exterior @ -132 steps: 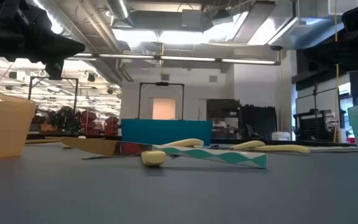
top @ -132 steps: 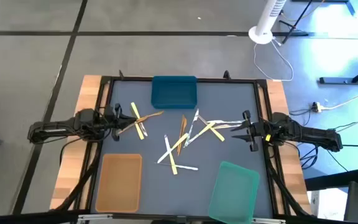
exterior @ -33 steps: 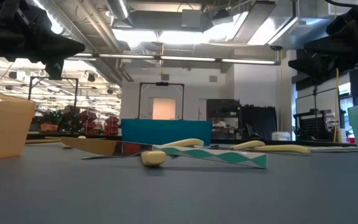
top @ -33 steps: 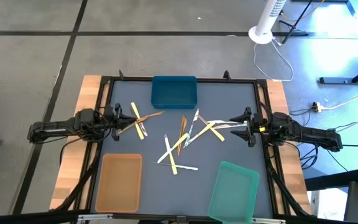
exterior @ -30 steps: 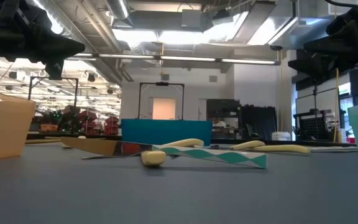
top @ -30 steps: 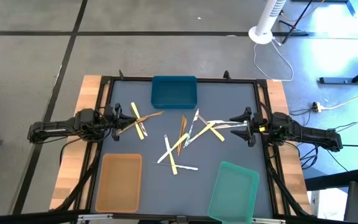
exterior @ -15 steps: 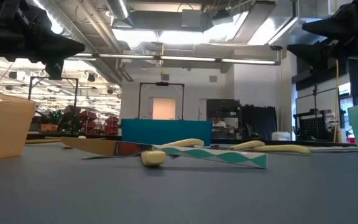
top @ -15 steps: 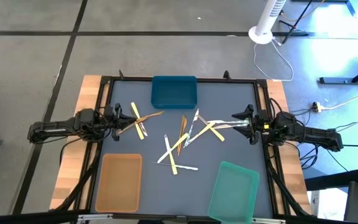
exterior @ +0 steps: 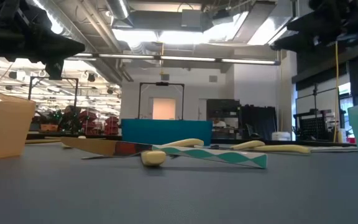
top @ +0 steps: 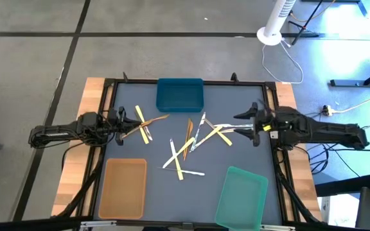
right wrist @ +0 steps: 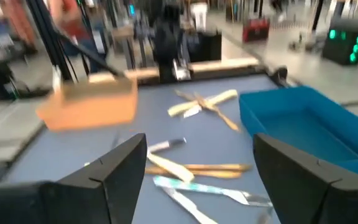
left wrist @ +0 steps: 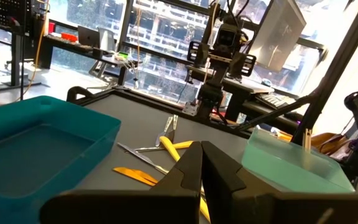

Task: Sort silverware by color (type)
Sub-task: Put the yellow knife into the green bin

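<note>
The silverware (top: 188, 142) lies scattered on the dark mat's middle: pale yellow, wood-brown and silvery pieces, some crossed over one another. The low view shows them flat on the mat (exterior: 197, 153). My left gripper (top: 122, 122) hovers level at the mat's left edge, shut and empty, its joined fingers (left wrist: 199, 167) pointing across at the pile. My right gripper (top: 250, 127) hangs above the mat's right edge, open, nothing between its fingers (right wrist: 199, 148), with the nearest utensils (right wrist: 194, 169) below and ahead of it.
A blue tray (top: 180, 94) stands at the mat's far middle, a tan tray (top: 122, 187) at the near left, and a green tray (top: 241, 197) at the near right, turned askew. A black frame (top: 270, 102) rims the mat.
My right gripper has risen above the mat's right edge and tipped a little downward, its fingers opening wider. The silverware and trays lie as before.
</note>
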Controlling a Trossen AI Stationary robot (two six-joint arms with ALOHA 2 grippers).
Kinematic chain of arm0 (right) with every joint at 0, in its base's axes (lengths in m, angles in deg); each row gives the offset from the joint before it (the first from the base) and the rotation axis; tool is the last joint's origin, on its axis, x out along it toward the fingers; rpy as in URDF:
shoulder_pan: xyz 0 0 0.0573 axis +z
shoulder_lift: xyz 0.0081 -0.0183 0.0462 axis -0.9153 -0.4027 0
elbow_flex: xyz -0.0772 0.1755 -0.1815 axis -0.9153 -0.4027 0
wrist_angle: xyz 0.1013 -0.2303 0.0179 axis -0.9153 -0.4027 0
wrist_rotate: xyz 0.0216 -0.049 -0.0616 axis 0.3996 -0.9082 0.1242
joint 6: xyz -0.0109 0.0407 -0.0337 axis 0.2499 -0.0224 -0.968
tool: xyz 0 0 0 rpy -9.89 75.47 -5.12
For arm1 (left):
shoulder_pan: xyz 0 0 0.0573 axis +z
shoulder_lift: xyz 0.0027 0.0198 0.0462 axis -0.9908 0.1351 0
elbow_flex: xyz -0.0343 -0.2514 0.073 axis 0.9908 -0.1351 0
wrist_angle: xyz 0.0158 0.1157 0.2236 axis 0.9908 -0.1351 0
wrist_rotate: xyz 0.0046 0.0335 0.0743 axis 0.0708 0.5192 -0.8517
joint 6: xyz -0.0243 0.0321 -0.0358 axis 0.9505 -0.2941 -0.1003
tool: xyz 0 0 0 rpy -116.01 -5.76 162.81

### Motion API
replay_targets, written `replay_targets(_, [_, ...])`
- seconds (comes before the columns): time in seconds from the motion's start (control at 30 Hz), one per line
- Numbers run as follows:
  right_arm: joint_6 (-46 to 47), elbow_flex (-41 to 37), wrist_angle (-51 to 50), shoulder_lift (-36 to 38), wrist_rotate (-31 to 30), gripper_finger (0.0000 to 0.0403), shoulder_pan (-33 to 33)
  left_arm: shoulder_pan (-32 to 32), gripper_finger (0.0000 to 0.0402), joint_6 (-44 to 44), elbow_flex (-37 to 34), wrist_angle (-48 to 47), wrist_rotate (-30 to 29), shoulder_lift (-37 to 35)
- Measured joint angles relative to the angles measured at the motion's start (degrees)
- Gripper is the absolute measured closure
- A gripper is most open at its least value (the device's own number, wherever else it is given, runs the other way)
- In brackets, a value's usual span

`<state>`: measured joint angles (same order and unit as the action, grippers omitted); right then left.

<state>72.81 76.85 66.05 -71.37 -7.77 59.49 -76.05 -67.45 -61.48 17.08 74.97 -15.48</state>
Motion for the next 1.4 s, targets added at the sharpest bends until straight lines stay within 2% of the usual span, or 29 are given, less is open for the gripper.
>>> replay_targets(0.37, [-12.12, 13.18, -9.67, -23.56, -1.57, 0.0120, -0.02, -0.01, 0.0401, 0.02, -0.01, 0.00, 0.00, 0.00])
replay_targets(0.73, [-19.09, 18.50, -11.17, -42.21, -3.34, 0.0120, -0.02, -0.01, 0.0401, 0.02, -0.01, 0.00, 0.00, 0.02])
replay_targets(1.17, [-21.34, 19.60, -10.67, -56.14, -3.28, 0.0121, -0.71, 0.01, 0.0401, 0.02, 0.00, 0.01, -0.02, 0.00])
replay_targets(1.4, [-21.84, 19.60, -8.86, -60.61, -0.76, 0.0121, -4.24, -0.01, 0.0401, 0.02, 0.01, 0.02, -0.02, 0.00])
